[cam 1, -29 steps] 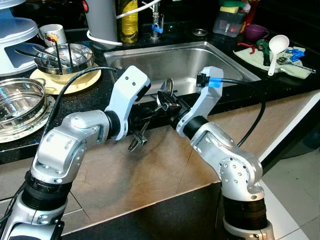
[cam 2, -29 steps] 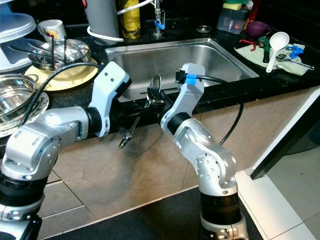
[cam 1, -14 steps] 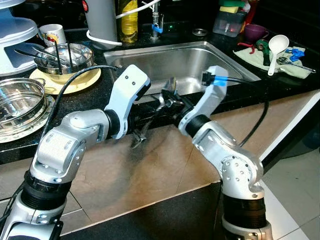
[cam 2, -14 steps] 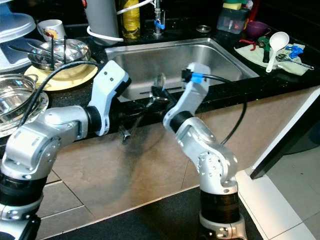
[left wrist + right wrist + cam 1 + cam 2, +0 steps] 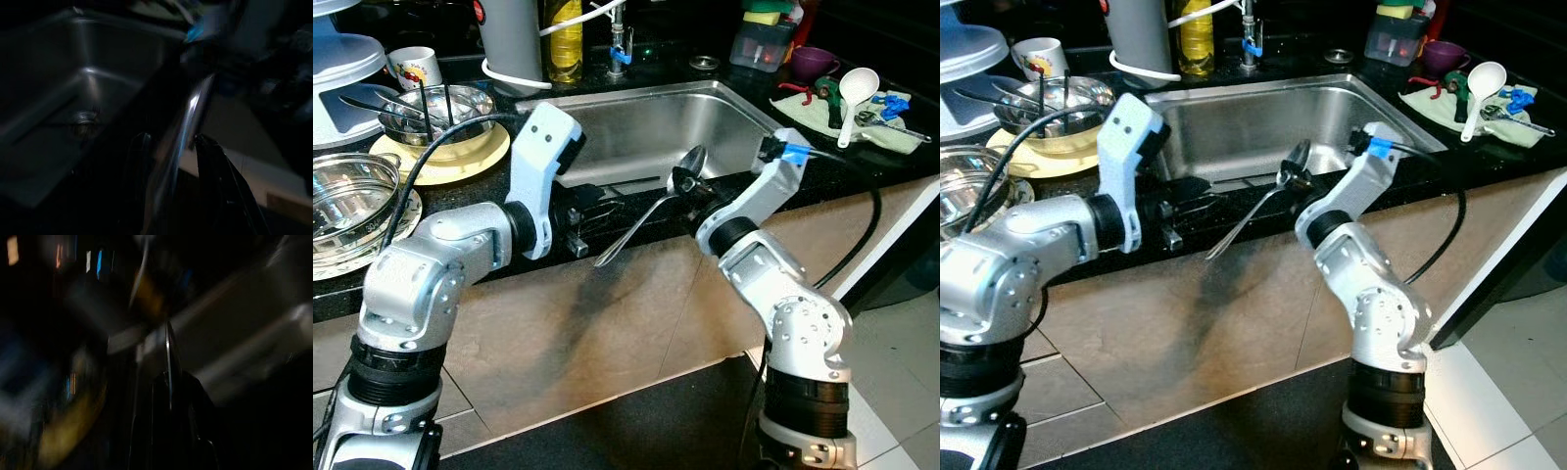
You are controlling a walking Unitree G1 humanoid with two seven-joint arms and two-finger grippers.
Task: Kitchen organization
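Over the black countertop [image 5: 489,191] by your steel sink [image 5: 656,122], your right gripper [image 5: 688,186] clamped a metal spoon [image 5: 646,217], left gripper [image 5: 579,217] fingers apart.

A steel sink [image 5: 646,117] is set in the dark counter. Behind it stand a tap [image 5: 621,44], a yellow bottle [image 5: 566,39] and a grey jug [image 5: 512,39]. Left of the sink a steel bowl [image 5: 465,106] holding utensils sits on a yellow plate [image 5: 411,164], with a mug [image 5: 415,67] behind it and a steel pot [image 5: 352,191] nearer the counter edge. Right of the sink a white ladle [image 5: 857,93] lies on a cloth [image 5: 901,135]; a purple cup [image 5: 813,62] and a plastic box [image 5: 762,47] stand behind.
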